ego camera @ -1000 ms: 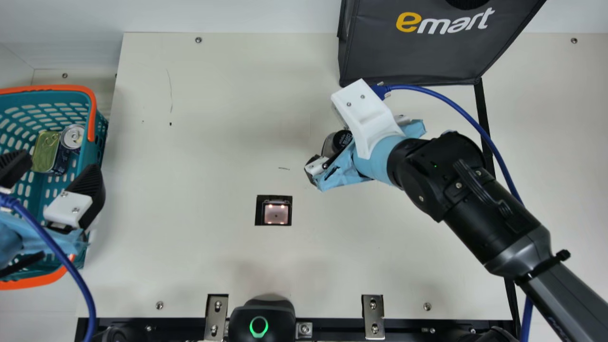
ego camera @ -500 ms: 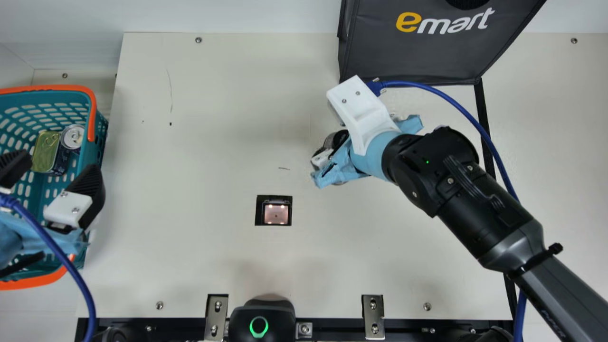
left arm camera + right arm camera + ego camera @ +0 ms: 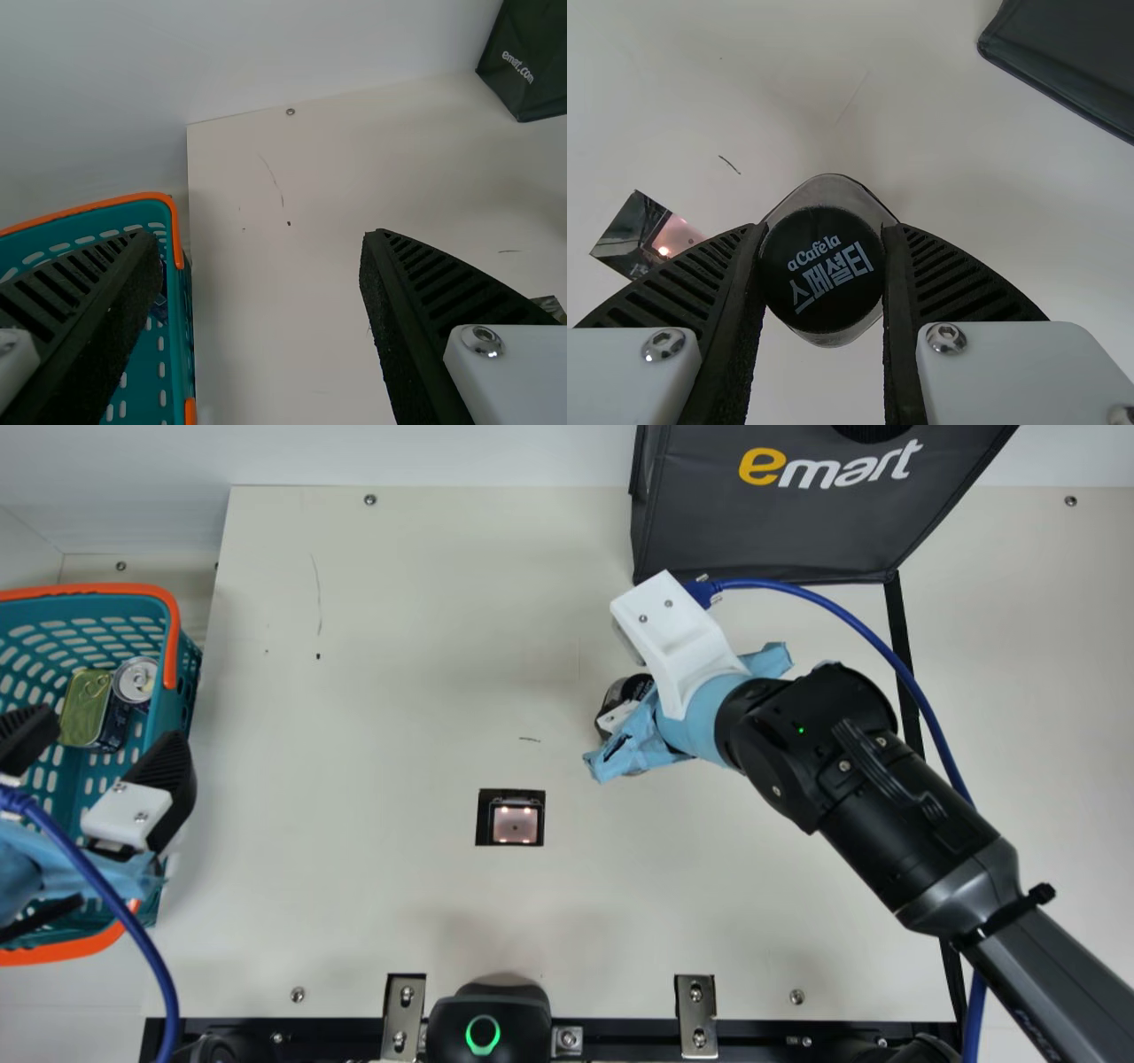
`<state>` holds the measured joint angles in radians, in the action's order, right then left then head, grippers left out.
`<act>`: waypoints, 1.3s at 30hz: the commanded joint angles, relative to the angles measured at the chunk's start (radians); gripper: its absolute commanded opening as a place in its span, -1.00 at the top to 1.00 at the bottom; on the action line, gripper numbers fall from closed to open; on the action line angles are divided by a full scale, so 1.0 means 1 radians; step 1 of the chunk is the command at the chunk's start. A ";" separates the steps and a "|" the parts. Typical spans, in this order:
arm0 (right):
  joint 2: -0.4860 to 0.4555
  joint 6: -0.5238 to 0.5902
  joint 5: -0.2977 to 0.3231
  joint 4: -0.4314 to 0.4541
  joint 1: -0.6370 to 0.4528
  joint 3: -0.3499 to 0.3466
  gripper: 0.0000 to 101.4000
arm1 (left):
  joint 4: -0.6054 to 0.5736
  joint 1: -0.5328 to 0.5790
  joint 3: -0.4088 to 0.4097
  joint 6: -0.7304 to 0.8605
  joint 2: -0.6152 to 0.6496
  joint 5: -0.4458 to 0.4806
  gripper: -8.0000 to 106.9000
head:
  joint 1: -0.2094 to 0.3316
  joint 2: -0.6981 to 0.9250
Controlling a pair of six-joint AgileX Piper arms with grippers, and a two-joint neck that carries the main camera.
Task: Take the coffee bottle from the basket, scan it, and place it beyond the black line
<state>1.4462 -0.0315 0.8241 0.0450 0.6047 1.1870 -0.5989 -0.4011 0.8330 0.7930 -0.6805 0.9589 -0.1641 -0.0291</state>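
In the main view my right gripper (image 3: 619, 716) is right of centre, one finger against the dark-capped coffee bottle (image 3: 634, 687), the rest partly hidden by the wrist. In the right wrist view the black cap of the coffee bottle (image 3: 821, 297) faces the camera, and my right gripper (image 3: 822, 232) is shut on it, a finger at either side. Whether its base touches the table is hidden. My left gripper (image 3: 113, 726) stands open over the teal basket (image 3: 182, 682) at far left; nothing is between the fingers of my left gripper (image 3: 263, 239) in the left wrist view.
A square scanner window (image 3: 515, 824) is set in the table left of the right gripper. A dark bag (image 3: 771, 522) stands at the back, and a black line (image 3: 897, 629) runs down the right side. Cans (image 3: 135, 680) lie in the basket; a black device (image 3: 487, 1019) is at the front edge.
My right gripper's visible finger has come in against the bottle, closing the wider spread of a second ago. The right arm shifted slightly left, then a little back. The left arm has kept still.
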 commanded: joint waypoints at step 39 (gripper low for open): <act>-0.040 0.019 0.026 0.015 -0.255 0.038 1.00 | 0.000 0.000 0.000 0.000 0.000 0.000 -0.71 | 0.026 -0.347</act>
<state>1.4071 -0.0166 0.8523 0.0632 0.3652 1.2232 -0.5989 -0.4011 0.8330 0.7930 -0.6805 0.9589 -0.1641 -0.3743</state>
